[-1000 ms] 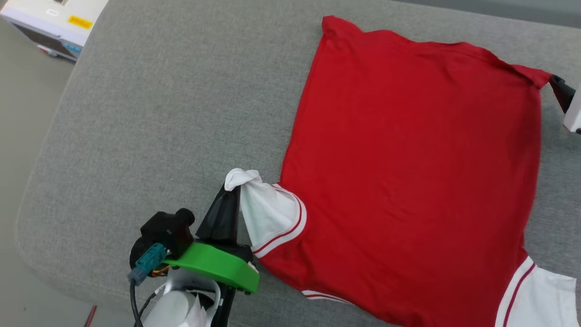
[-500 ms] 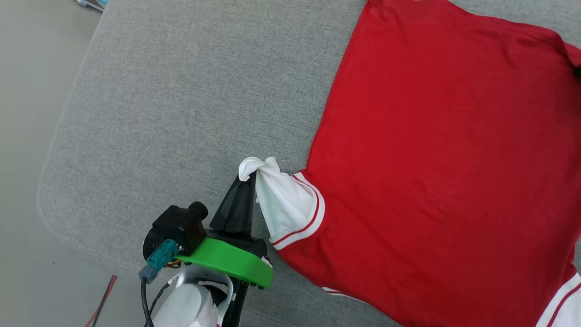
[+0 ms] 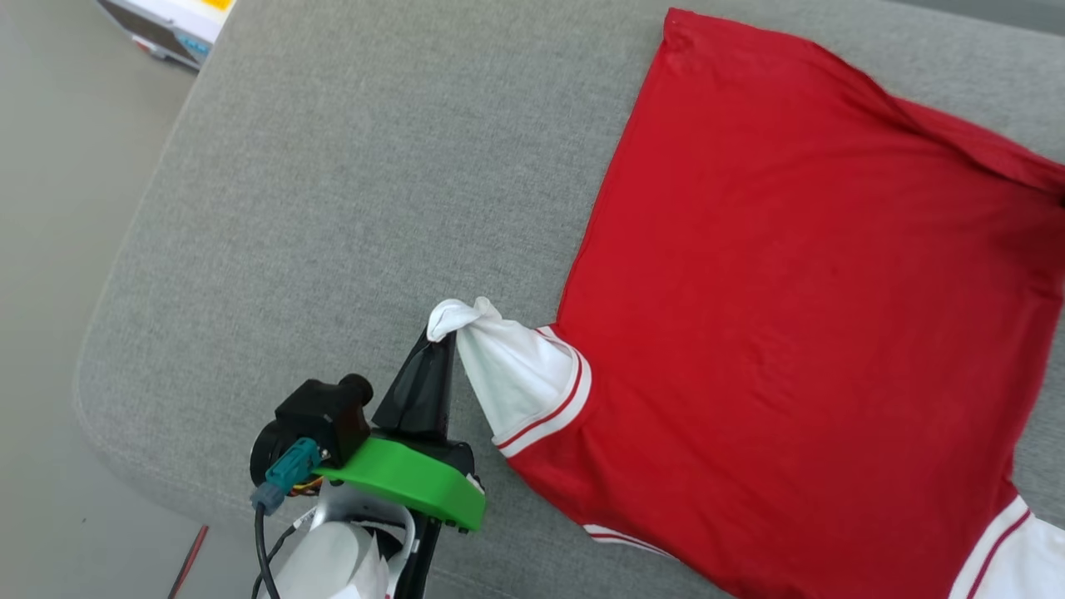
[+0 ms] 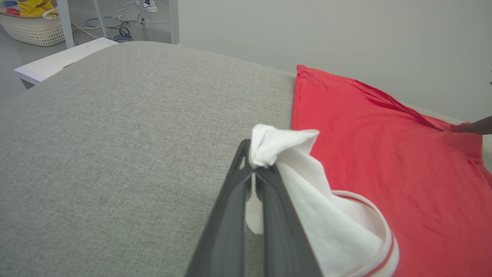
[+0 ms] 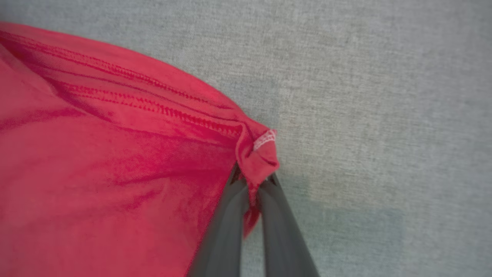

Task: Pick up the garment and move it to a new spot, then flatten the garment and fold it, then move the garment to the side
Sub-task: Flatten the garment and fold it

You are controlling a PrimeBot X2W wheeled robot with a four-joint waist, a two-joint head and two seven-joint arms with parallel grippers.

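Observation:
The garment [image 3: 790,333] lies spread on the grey cushion [image 3: 333,208], plain red side up. Its white sleeve [image 3: 516,383] with red-striped trim points to the left. My left gripper [image 3: 441,339] is shut on that sleeve's bunched tip, which is lifted slightly off the cushion; the left wrist view shows the white cloth pinched between the gripper's [image 4: 253,173] fingers. In the right wrist view my right gripper [image 5: 251,181] is shut on a red hem corner of the garment [image 5: 96,154]. A ridge of cloth runs from that far right corner. A second white sleeve [image 3: 1015,557] lies at the lower right.
The cushion's rounded edge drops to the floor on the left. A white box [image 3: 166,25] stands on the floor at the upper left. A red and black cable [image 3: 187,561] lies near my base. The left wrist view shows a wicker basket [image 4: 30,27] far off.
The head camera has shifted, so the whole picture has moved. My right gripper has closed on the hem corner, raising a fold there. The left gripper still holds the sleeve tip.

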